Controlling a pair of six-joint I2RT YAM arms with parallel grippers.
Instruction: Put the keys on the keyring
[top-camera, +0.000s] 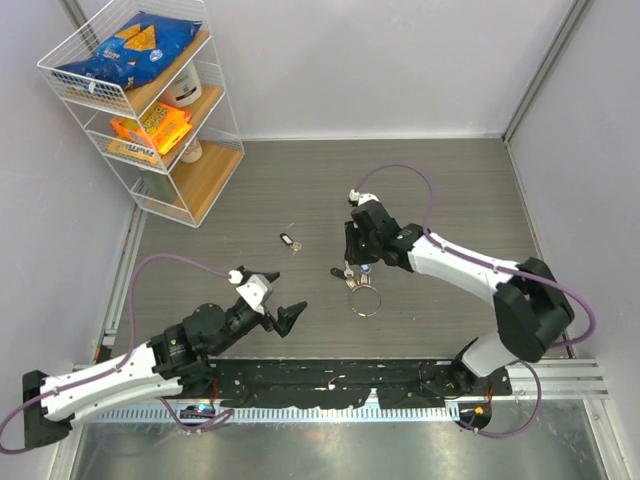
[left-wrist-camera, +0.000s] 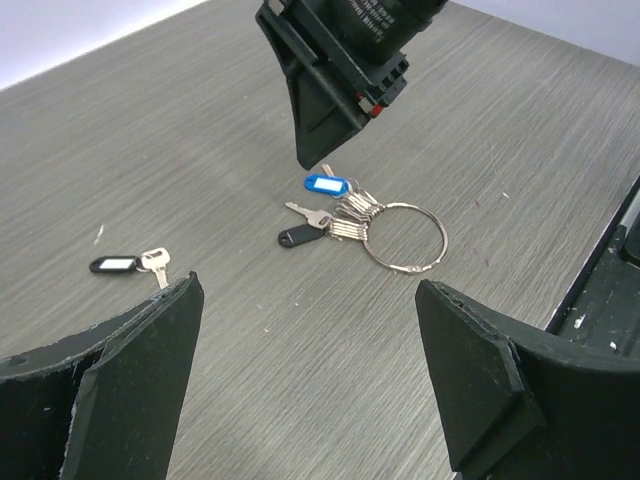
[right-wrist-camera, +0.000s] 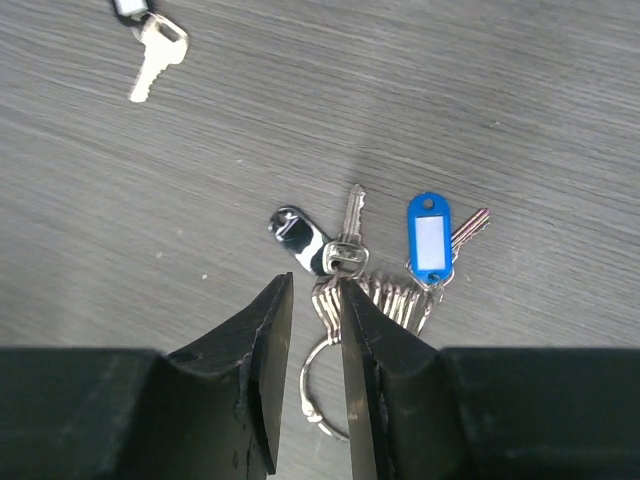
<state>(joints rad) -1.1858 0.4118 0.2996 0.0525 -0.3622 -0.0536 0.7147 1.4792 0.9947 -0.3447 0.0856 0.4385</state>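
The keyring (top-camera: 366, 298) lies on the grey table, a thin silver loop. It also shows in the left wrist view (left-wrist-camera: 405, 237) and the right wrist view (right-wrist-camera: 318, 392). A bunch of keys (right-wrist-camera: 390, 295) hangs on it, with a blue tag (right-wrist-camera: 430, 235) and a black fob (right-wrist-camera: 298, 238). A loose key (right-wrist-camera: 155, 60) with a black tag (left-wrist-camera: 115, 264) lies apart to the left. My right gripper (right-wrist-camera: 313, 300) hangs just over the bunch with its jaws a narrow gap apart and nothing held. My left gripper (left-wrist-camera: 308, 288) is wide open and empty, near the front.
A white wire shelf (top-camera: 150, 110) with snack packets stands at the back left. A black rail (top-camera: 330, 385) runs along the near edge between the arm bases. The right arm (top-camera: 460, 265) stretches across the right half of the table.
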